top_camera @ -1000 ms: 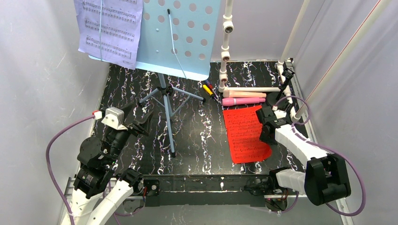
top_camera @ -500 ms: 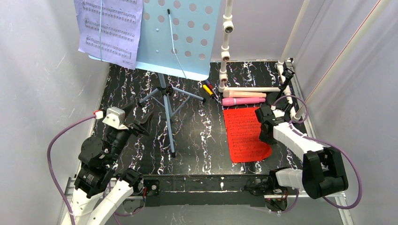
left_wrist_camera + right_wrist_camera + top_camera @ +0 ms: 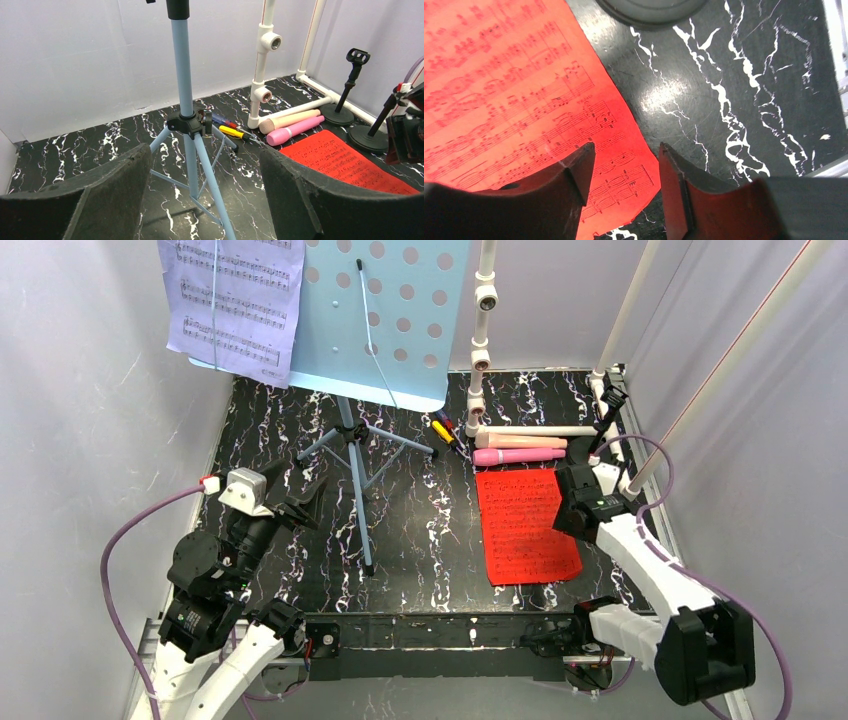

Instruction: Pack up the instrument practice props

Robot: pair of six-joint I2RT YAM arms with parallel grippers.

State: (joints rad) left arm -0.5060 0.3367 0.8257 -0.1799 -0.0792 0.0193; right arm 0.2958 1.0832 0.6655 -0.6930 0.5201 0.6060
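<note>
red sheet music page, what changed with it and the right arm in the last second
The right arm opened its jaws and let go of the red page, which had been buckled at its right edge and now lies flat. The arm shifted slightly right, jaws over the page's right edge. The left arm, music rack, pink microphone and beige microphone stayed put.

Left gripper wide open, arm folded near base; right gripper jaws apart, pointing down.
</note>
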